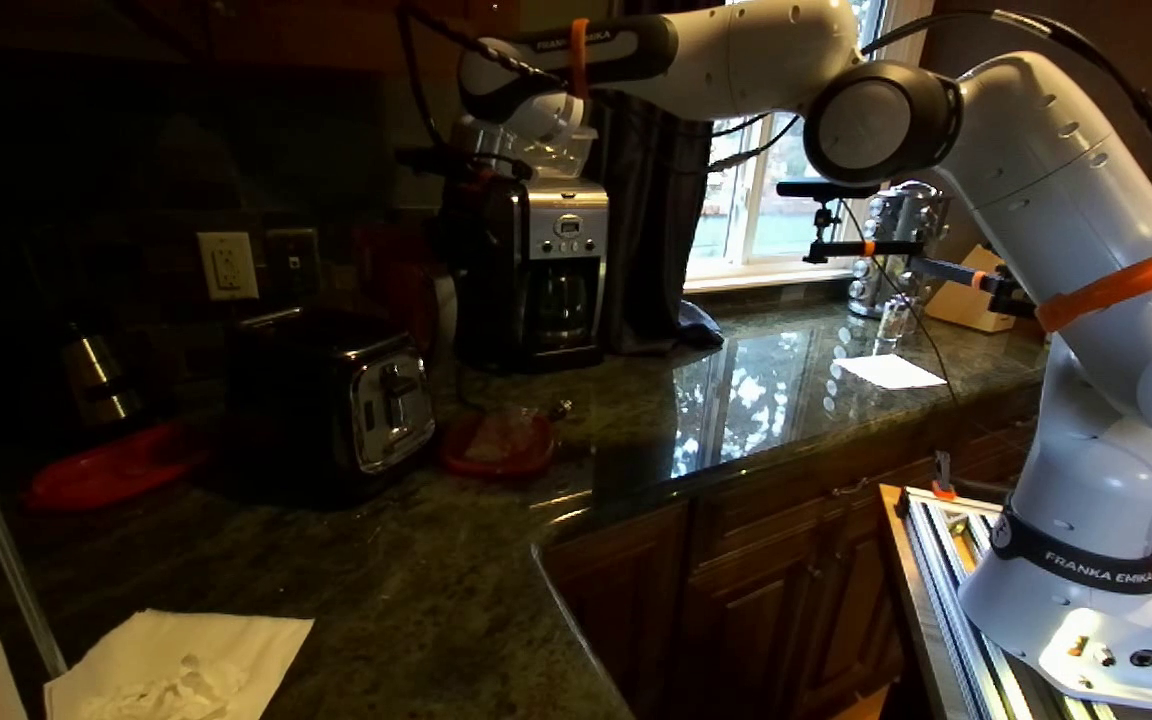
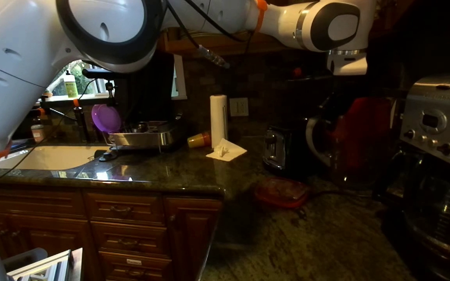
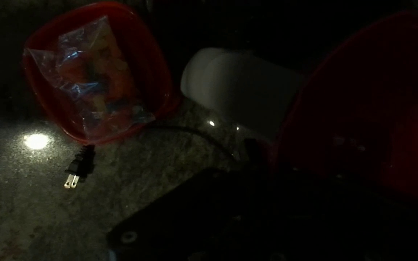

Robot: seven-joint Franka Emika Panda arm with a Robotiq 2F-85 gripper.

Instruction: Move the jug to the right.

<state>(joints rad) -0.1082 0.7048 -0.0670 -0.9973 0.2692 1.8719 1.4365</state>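
Note:
The jug (image 2: 361,140) has a red body and a pale looped handle (image 2: 315,142). It stands upright on the counter between toaster and coffee maker. In an exterior view the jug (image 1: 401,290) is mostly hidden behind the toaster. In the wrist view the jug (image 3: 347,101) fills the right side, its handle (image 3: 238,87) pointing left. My gripper (image 3: 251,148) is a dark shape at the bottom of the wrist view, close against the jug below the handle. In an exterior view the gripper (image 2: 330,107) is at the jug's upper handle side. Its fingers hold something, most likely the jug's handle.
A toaster (image 2: 277,150) stands beside the jug on one side, a coffee maker (image 2: 432,121) on the other. A red dish (image 3: 152,54) with a plastic bag lies near the handle. A cord with a plug (image 3: 76,170) lies on the counter.

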